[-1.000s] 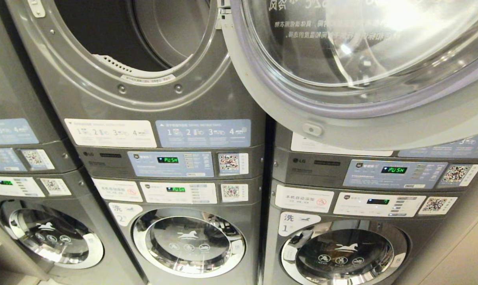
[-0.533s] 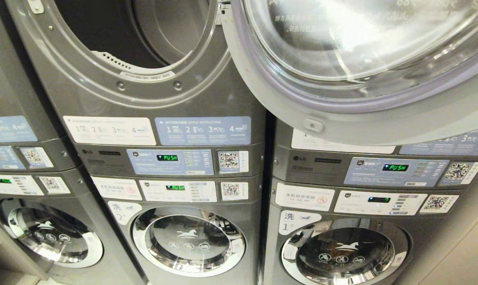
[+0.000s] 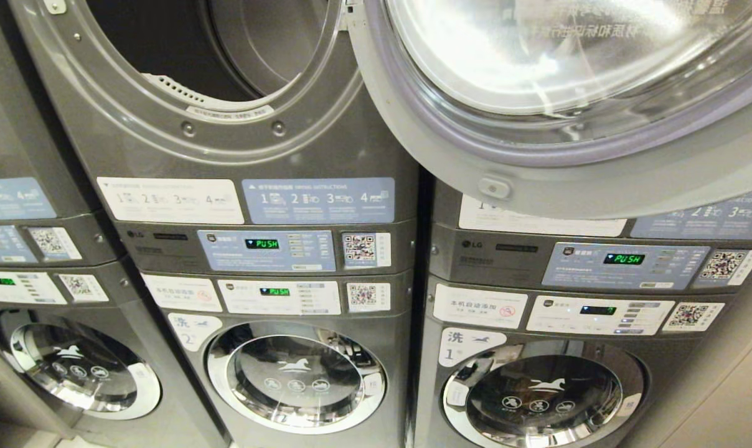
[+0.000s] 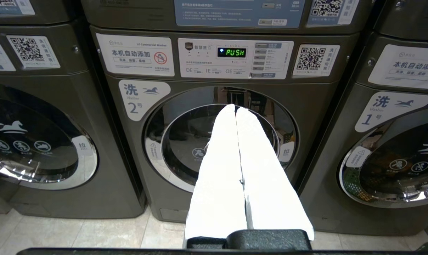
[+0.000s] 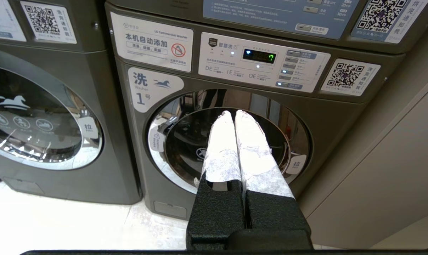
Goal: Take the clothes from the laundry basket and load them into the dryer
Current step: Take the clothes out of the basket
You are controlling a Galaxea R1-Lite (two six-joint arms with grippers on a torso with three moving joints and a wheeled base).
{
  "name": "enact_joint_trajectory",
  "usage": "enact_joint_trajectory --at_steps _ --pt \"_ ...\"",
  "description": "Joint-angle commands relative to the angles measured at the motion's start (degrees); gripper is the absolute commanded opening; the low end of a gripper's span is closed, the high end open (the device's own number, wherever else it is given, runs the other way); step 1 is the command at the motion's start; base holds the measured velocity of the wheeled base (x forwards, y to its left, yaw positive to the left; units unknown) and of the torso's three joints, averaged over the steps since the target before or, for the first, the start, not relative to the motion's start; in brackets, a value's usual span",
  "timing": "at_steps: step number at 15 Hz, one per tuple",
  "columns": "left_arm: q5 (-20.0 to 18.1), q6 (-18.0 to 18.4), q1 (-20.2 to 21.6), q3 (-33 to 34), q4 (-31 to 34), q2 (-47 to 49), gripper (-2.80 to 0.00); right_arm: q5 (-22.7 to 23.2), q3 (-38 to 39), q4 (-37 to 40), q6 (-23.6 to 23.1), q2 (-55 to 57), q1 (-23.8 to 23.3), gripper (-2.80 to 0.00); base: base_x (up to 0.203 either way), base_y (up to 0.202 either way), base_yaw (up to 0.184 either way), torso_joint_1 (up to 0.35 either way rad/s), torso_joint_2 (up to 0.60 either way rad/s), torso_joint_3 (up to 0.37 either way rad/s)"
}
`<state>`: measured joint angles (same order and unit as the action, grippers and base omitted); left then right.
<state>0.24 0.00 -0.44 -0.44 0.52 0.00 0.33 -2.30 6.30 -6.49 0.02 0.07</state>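
Dryer drum (image 3: 214, 50) open at upper left of the head view, dark and seemingly bare inside as far as visible; its round glass door (image 3: 569, 93) swung wide to the right, overhanging the neighbouring stack. No laundry basket and no clothes in any view, so whereabouts of both impossible to tell. Judged from that: nothing loaded yet, door-opening apparently done, whole fetch-and-load sequence left to do. Below the drum, instruction stickers (image 3: 245, 200) and a control panel showing a green "PUSH" display (image 3: 263, 244); further down, washer number two (image 3: 296, 376) and, to the right, washer number one (image 3: 541, 398), both with doors shut. Left end effector (image 4: 236, 108) pressed fully together with nothing between its white fingers, hanging low in front of washer number two above the tiled floor (image 4: 93, 233). Right end effector (image 5: 234, 112) likewise clamped together on nothing, pointed at the porthole of washer number one. Neither arm inside the head view. Compared with a second earlier: whole head picture shifted, panels and stickers sitting slightly higher, more of the lower washers showing, a camera tilt downward rather than any movement of the machines; door and drum otherwise unchanged.
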Motion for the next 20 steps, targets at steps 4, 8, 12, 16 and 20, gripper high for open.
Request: enact_joint_trajectory --at_steps 4,8,12,16,20 --pt "0.02 0.00 0.00 0.00 0.09 0.09 -2.80 0.02 -0.07 0.03 0.25 -0.11 0.01 -2.80 0.000 0.000 0.000 -0.072 0.16 0.087" --pt "0.02 0.00 0.00 0.00 0.09 0.09 -2.80 0.11 0.02 0.03 0.13 -0.05 0.01 -2.80 0.000 0.000 0.000 -0.080 0.18 0.092" --pt "0.02 0.00 0.00 0.00 0.09 0.09 -2.80 0.11 0.02 -0.06 0.51 -0.11 0.01 -2.80 0.000 0.000 0.000 -0.095 0.21 0.118" --pt "0.02 0.00 0.00 0.00 0.13 0.09 -2.80 0.13 2.29 -6.21 0.01 -0.11 0.01 -2.80 0.000 0.000 0.000 -0.131 0.28 0.152" --pt "0.02 0.00 0.00 0.00 0.09 0.09 -2.80 0.11 2.30 -6.04 0.25 -0.11 0.01 -2.80 0.000 0.000 0.000 -0.133 0.31 0.162"
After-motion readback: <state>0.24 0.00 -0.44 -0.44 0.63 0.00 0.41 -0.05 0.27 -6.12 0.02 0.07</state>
